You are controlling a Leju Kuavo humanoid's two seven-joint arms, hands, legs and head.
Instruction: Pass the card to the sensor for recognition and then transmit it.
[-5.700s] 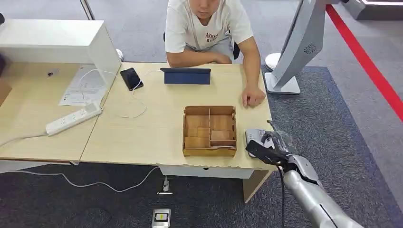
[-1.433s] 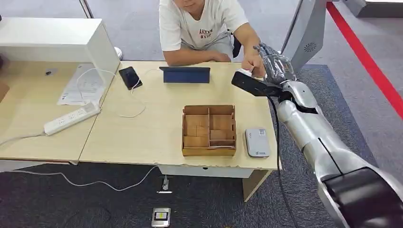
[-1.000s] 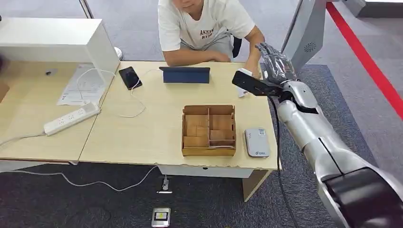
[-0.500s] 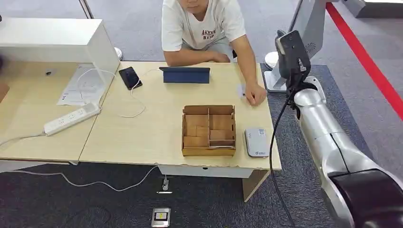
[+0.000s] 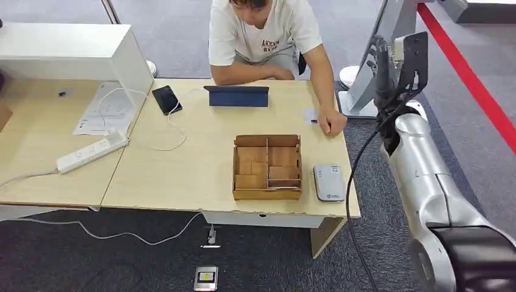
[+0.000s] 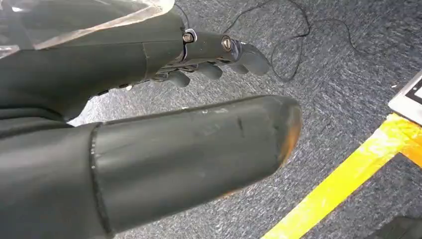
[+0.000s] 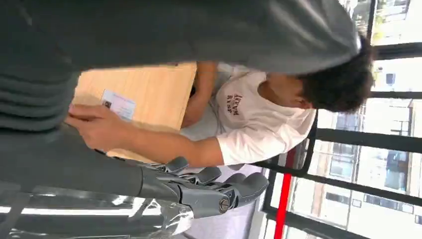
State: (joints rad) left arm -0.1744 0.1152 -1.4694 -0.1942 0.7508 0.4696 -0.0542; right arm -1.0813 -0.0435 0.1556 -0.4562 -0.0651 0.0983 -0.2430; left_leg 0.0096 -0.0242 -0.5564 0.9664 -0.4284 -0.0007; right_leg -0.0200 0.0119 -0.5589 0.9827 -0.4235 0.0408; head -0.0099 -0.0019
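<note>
Since the picture half a second ago the right hand (image 5: 398,67) has swung further from the table, out toward two o'clock of the wooden tray (image 5: 268,167), and is now standing raised beside the white stand (image 5: 380,55) with its back to the head camera. The card (image 5: 310,115) has stayed on the table (image 5: 182,164), where the person's hand (image 5: 331,121) is resting against its edge.

The arm is probably lifting clear because the handover looks complete: the card is lying flat at about one o'clock of the tray, near the table's far right corner, within the person's reach and well apart from the robot. In the right wrist view the right hand's fingers (image 7: 209,186) are lying loosely extended, apart and holding nothing. The left hand (image 6: 149,124) is hanging over grey carpet, its fingers (image 6: 219,59) gently curled with nothing between them and the thumb standing well off them.

The sensor (image 5: 329,182), a pale flat reader, is sitting at three o'clock of the tray, just beside it.

The card is looking small, thin and whitish; the right wrist view (image 7: 118,103) is showing a dark square mark near one corner, partly covered by the person's fingertips.
</note>
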